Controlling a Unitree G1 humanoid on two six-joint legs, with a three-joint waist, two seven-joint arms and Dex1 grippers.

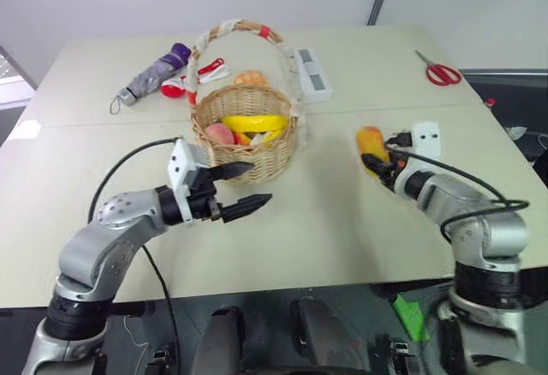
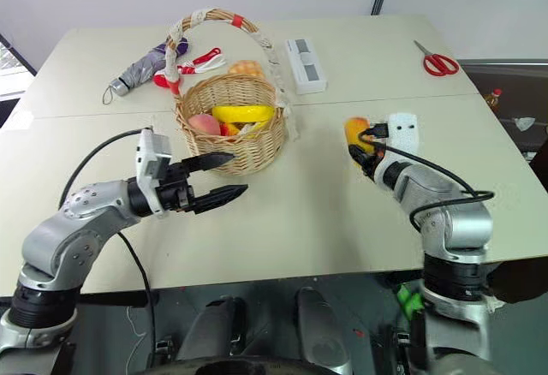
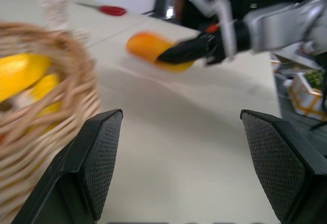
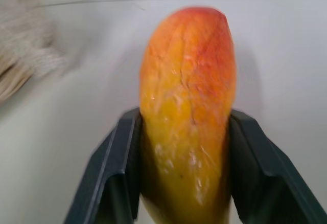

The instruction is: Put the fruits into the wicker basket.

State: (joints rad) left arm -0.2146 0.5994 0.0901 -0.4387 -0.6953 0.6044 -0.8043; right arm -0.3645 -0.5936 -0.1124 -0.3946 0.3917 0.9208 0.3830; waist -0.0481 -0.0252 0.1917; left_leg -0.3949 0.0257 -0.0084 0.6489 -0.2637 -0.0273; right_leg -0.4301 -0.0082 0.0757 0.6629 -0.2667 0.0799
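The mango [image 4: 186, 106] is held just above the table [image 1: 342, 229] at about three o'clock from the wicker basket [image 1: 248, 139], well apart from it. The right gripper [image 1: 381, 169] has its two black fingers [image 4: 115, 173] pressed against the fruit's flanks near its yellower end, so the claw is closed on the mango; the fruit has left the tabletop. Gripping it across the narrow width looks sensible, since the long axis then points out ahead of the fingers.

Inside the basket sit the banana [image 1: 255, 123], lying across the middle, and the peach [image 1: 220, 133], tucked against the wall at nine o'clock. By my reading the mango is the last fruit to go in.

The left gripper [image 1: 244, 188] hangs at about six o'clock from the basket, just beside its near wall, fingers spread wide and holding nothing. It is still moving, not steadying the basket.

Beyond the basket, at twelve o'clock, is a round bun [image 1: 250, 78]; a folded umbrella [image 1: 154, 71] lies at ten o'clock, and red-handled scissors [image 1: 442, 71] at the table's far right.
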